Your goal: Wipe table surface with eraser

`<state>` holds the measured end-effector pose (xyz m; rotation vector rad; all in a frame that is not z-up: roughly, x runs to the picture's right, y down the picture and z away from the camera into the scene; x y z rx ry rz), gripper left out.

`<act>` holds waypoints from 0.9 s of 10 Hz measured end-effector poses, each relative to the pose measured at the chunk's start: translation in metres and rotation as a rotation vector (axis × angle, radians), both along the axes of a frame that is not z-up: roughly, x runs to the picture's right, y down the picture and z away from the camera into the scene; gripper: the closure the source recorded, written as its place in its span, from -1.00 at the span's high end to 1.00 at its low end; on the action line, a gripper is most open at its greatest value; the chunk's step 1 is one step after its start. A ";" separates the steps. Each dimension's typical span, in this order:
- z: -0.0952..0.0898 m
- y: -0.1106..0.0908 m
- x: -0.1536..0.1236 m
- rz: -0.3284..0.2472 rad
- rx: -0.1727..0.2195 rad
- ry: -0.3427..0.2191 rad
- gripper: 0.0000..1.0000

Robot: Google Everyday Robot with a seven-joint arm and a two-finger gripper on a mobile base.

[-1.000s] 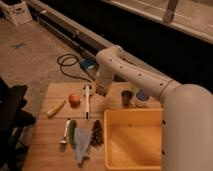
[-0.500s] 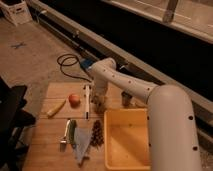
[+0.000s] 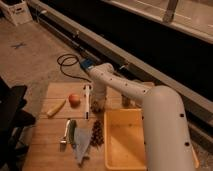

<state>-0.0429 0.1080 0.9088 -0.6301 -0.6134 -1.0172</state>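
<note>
Low over the table surface, the tool is fully closed.

Single white arm enters from lower right, thick segment in foreground. Bends at elbow on right side of view. Forearm runs left and slightly up, rows of small holes along it. Wrist turns sharply down. Hand points straight down, low over worktop, near middle of its back half. Fingers closed. Contact with worktop: can't tell. Anything in grip: can't tell.
</note>
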 end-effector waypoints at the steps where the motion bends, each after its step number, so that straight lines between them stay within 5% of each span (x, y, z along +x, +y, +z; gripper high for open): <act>1: 0.000 0.003 0.011 0.003 -0.014 0.027 -1.00; 5: 0.010 -0.013 0.047 0.030 0.011 0.122 -1.00; 9: 0.039 -0.041 0.038 0.051 0.051 0.111 -1.00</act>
